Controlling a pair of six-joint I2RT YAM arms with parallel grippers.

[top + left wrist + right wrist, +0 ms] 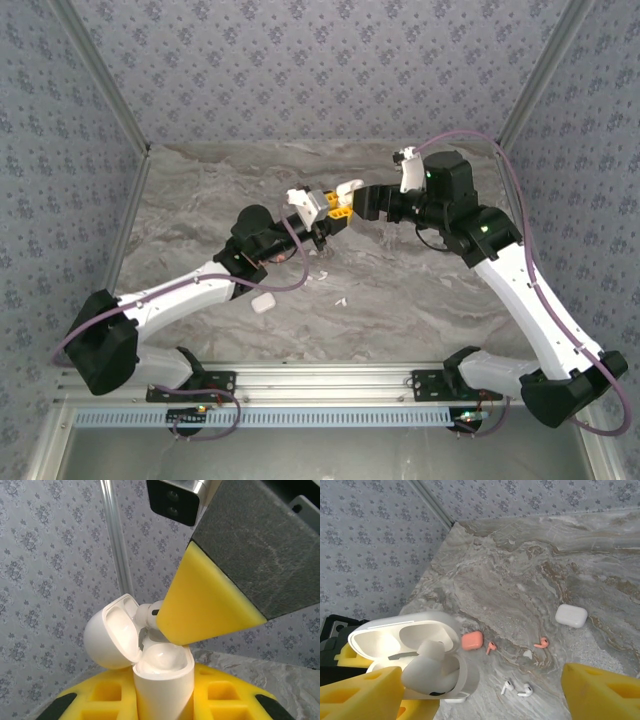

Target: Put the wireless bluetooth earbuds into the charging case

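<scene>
Open white case [387, 639] holds one earbud [426, 670], apparently half-seated.

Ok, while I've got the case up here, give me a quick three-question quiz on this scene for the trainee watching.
1. True or false: the lid of the white charging case held in the left gripper is closed.
2. How many orange-red earbuds lie on the table in the right wrist view? A: one. B: two. C: four.
3. Do the jaws of the right gripper stand open or shut?

Key: 1 false, the lid is swung back. 2 B. 3 open, the fingers are wide apart.
</scene>
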